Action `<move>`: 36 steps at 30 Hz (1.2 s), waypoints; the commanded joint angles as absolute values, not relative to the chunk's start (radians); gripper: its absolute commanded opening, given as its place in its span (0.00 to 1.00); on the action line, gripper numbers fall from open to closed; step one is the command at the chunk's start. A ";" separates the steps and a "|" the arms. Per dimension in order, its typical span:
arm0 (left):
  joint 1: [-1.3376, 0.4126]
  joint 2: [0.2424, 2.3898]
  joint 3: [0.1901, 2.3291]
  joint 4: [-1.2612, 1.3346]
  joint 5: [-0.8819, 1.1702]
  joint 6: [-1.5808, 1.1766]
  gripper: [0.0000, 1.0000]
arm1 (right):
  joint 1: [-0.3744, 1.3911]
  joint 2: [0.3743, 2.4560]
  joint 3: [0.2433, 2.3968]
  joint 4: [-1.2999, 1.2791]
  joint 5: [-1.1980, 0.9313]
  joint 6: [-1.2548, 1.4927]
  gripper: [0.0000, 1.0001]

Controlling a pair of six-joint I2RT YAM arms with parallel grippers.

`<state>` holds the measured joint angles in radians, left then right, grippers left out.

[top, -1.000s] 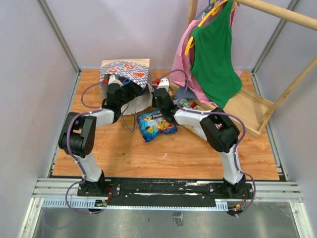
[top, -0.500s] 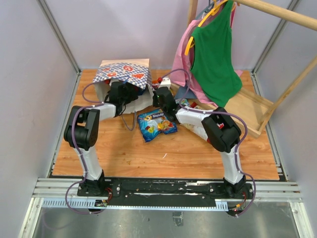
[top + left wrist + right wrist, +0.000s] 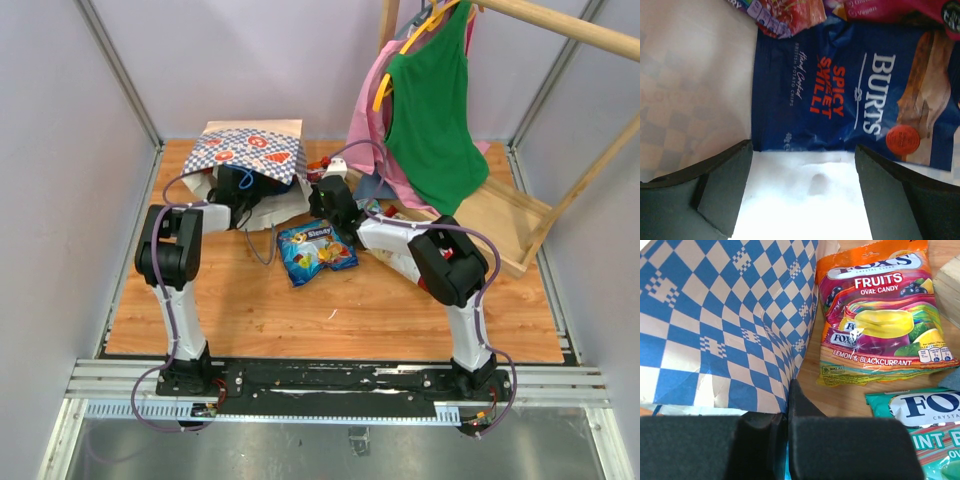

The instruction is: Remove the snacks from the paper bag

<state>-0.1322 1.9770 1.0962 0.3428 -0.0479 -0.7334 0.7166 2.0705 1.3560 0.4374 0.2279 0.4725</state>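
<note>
The paper bag (image 3: 250,148) lies on its side at the back left, its mouth towards the front. My left arm reaches into it, so the top view hides that gripper. In the left wrist view my left gripper (image 3: 802,150) stands open just short of a dark blue crisp packet (image 3: 850,100). A red packet (image 3: 790,12) and a magenta packet (image 3: 890,10) lie beyond it. My right gripper (image 3: 790,390) is shut on the bag's checked edge (image 3: 715,315). Out on the table lie a blue packet (image 3: 315,250), an orange fruit-candy packet (image 3: 875,315) and a green mint packet (image 3: 920,425).
A wooden clothes rack stands at the back right with a green garment (image 3: 430,110) and a pink garment (image 3: 365,110) hanging over its slatted base (image 3: 500,215). Grey walls close in the wooden table (image 3: 330,310) on three sides.
My left arm has pushed deeper into the bag, and the bag's upper side has lifted and spread to the left. The right gripper has stayed put on the bag's edge.
</note>
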 commanded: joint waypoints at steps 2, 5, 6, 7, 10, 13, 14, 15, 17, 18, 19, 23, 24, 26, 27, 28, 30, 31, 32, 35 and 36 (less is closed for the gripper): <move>-0.126 2.090 1.200 0.298 -0.088 -0.752 0.86 | 0.689 2.028 1.334 0.407 0.228 0.487 0.01; -0.126 2.114 1.225 0.275 -0.126 -0.728 0.85 | 0.686 2.026 1.331 0.408 0.222 0.488 0.01; -0.126 2.113 1.221 0.278 -0.135 -0.725 0.85 | 0.682 2.025 1.329 0.408 0.221 0.490 0.01; -0.126 2.110 1.214 0.285 -0.145 -0.722 0.85 | 0.681 2.026 1.329 0.408 0.221 0.491 0.01; -0.126 2.098 1.180 0.338 -0.151 -0.738 0.84 | 0.675 2.035 1.330 0.411 0.209 0.503 0.01; -0.126 2.084 1.136 0.429 -0.146 -0.776 0.82 | 0.673 2.039 1.332 0.413 0.195 0.510 0.01; -0.126 2.085 1.131 0.456 -0.142 -0.787 0.81 | 0.673 2.040 1.332 0.413 0.192 0.510 0.01; -0.126 2.090 1.136 0.470 -0.137 -0.796 0.80 | 0.673 2.039 1.332 0.413 0.190 0.509 0.01; -0.126 2.112 1.175 0.466 -0.121 -0.803 0.78 | 0.673 2.038 1.330 0.413 0.189 0.509 0.01; -0.126 2.129 1.203 0.452 -0.112 -0.805 0.78 | 0.673 2.038 1.330 0.413 0.188 0.509 0.01; -0.126 2.143 1.230 0.437 -0.104 -0.803 0.77 | 0.672 2.038 1.330 0.413 0.186 0.508 0.01; -0.133 2.174 1.296 0.390 -0.106 -0.780 0.73 | 0.669 2.039 1.329 0.413 0.183 0.509 0.01; -0.136 2.181 1.305 0.378 -0.110 -0.772 0.72 | 0.667 2.040 1.329 0.412 0.182 0.510 0.01; -0.140 2.194 1.321 0.356 -0.113 -0.756 0.69 | 0.666 2.040 1.330 0.412 0.178 0.513 0.01; -0.141 2.200 1.325 0.346 -0.115 -0.749 0.67 | 0.665 2.041 1.331 0.412 0.175 0.514 0.01; -0.139 2.204 1.326 0.341 -0.112 -0.748 0.64 | 0.663 2.041 1.331 0.412 0.174 0.515 0.01; -0.139 2.201 1.325 0.336 -0.121 -0.735 0.59 | 0.663 2.041 1.329 0.414 0.172 0.517 0.01; -0.139 2.203 1.329 0.331 -0.124 -0.731 0.57 | 0.663 2.041 1.328 0.413 0.170 0.519 0.01; -0.139 2.208 1.340 0.316 -0.124 -0.728 0.55 | 0.661 2.041 1.327 0.414 0.168 0.520 0.01; -0.140 2.238 1.397 0.250 -0.112 -0.711 0.48 | 0.659 2.041 1.328 0.416 0.165 0.523 0.01; -0.140 2.248 1.412 0.232 -0.105 -0.704 0.46 | 0.658 2.040 1.327 0.415 0.163 0.523 0.01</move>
<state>-0.1371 2.1860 1.3476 0.3416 -0.1230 -0.7380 0.6865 2.0624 1.3468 0.4458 0.1539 0.5152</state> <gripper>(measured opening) 0.493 0.010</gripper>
